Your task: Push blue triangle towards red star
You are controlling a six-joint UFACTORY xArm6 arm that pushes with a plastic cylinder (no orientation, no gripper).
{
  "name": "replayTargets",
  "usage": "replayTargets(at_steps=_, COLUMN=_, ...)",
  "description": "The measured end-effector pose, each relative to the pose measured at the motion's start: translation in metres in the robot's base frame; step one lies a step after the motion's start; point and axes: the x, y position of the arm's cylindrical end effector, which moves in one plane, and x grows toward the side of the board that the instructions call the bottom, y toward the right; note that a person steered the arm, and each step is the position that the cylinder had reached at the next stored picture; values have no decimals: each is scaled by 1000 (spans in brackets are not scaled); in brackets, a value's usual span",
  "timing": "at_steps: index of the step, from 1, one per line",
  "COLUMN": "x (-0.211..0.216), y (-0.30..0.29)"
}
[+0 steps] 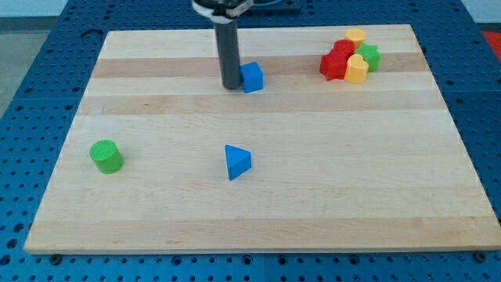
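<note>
Worktop (156,219): a pale wooden board on a blue perforated base.
Tip (232,85): the lower end of the dark rod rests on the worktop near the view's top, just left of the blue cube and touching or almost touching it.
Claw: the arm carries none, only the straight rod, so there is nothing to be spread or pressed together.
Blue cube (252,77): sits just right of the tip, near the view's top centre.
Blue triangle (237,161): lies alone near the middle of the worktop, well below the tip and apart from every other block.
Red star (333,66): at the view's upper right, in a tight cluster, far from the blue triangle.
Red block (344,49): just above the red star; shape unclear.
Yellow blocks: one (355,35) at the cluster's top, another (357,70) just right of the red star.
Green block (369,56): at the cluster's right edge.
Green cylinder (106,156): alone at the view's left.
</note>
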Motion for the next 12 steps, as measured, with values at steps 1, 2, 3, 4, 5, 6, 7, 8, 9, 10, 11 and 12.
replayTargets(at_steps=1, x=-19, y=35)
replayTargets(at_steps=2, x=-19, y=74)
replayTargets(at_steps=3, x=-11, y=99)
replayTargets(at_steps=4, x=54, y=93)
replayTargets(at_steps=5, x=125, y=98)
replayTargets(at_steps=6, x=197, y=85)
replayTargets(at_steps=7, x=224, y=7)
replayTargets(at_steps=8, x=195, y=-48)
replayTargets(at_steps=9, x=186, y=-49)
replayTargets(at_steps=10, x=189, y=-3)
replayTargets(at_steps=11, x=179, y=31)
replayTargets(at_steps=12, x=162, y=56)
